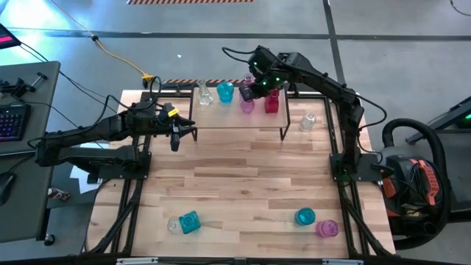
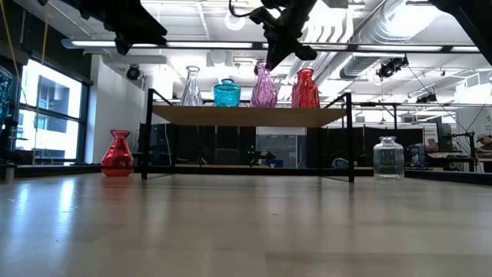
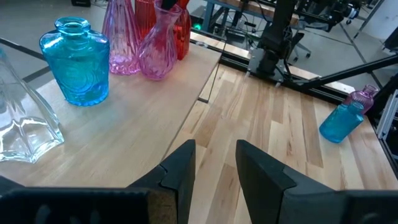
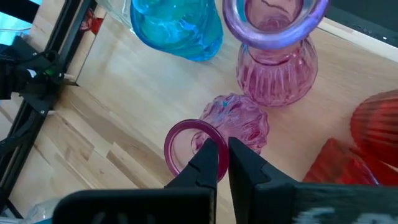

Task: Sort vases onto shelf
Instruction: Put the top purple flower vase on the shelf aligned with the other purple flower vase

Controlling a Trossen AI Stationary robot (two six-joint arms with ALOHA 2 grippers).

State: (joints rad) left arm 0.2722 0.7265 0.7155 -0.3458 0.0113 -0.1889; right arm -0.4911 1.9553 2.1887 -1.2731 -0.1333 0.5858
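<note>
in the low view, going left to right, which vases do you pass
red vase on the table → clear vase on the shelf → teal vase → pink vase → red vase → clear jar on the table

Shelf (image 1: 239, 121) carries vases (image 1: 225, 93) — more stand on table (image 1: 243, 184).

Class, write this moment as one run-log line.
right gripper: shut on pink vase rim, at shelf | left gripper: part open, empty, beside shelf | on shelf: clear, teal, pink, red vases
</note>
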